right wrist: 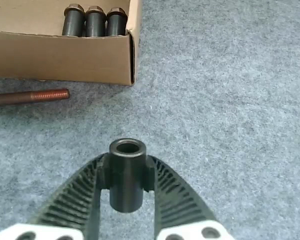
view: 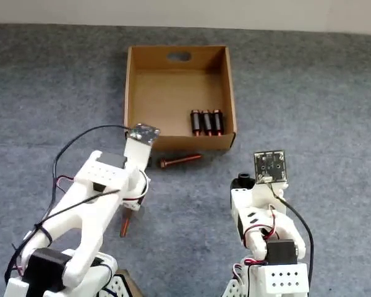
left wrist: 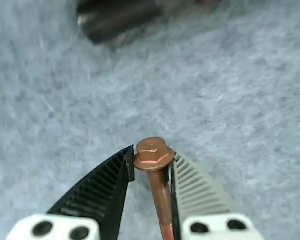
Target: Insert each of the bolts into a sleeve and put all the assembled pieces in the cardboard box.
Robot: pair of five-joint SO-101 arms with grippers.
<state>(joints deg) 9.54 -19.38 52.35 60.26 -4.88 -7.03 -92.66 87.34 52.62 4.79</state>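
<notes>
High view: the brown cardboard box (view: 131, 93) holds three copper bolts in black sleeves (view: 207, 122) side by side against its near wall. A loose copper bolt (view: 180, 161) lies on the grey carpeted worktop (view: 334, 99) just outside that wall.

Left wrist view: my left tool (left wrist: 151, 154) is clenched on a copper flanged bolt (left wrist: 160, 195), its shank cut off at the frame edge. A dark blurred shape (left wrist: 120, 17) lies beyond, and I cannot identify it.

Right wrist view: my right tool (right wrist: 126, 162) grasps a black cylindrical sleeve (right wrist: 125, 187), bore showing.
</notes>
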